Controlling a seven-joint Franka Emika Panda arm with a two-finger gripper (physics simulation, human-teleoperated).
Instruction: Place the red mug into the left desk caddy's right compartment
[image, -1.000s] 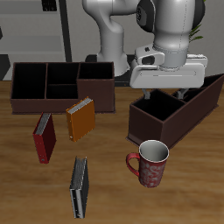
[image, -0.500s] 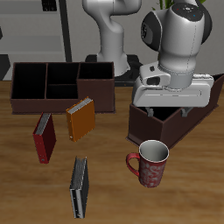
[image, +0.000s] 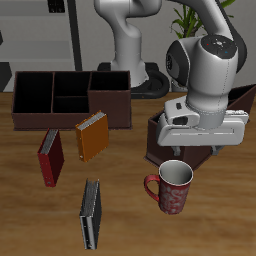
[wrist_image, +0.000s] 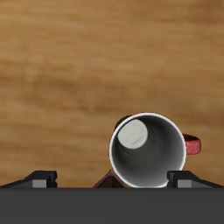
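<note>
One glossy speckled red mug, round white interior.

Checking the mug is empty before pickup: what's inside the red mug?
The red mug holds nothing: the wrist view shows only its bare pale grey-white wall and round floor. The gripper body covers the rim's near edge, and the gripper hangs above it.
</note>
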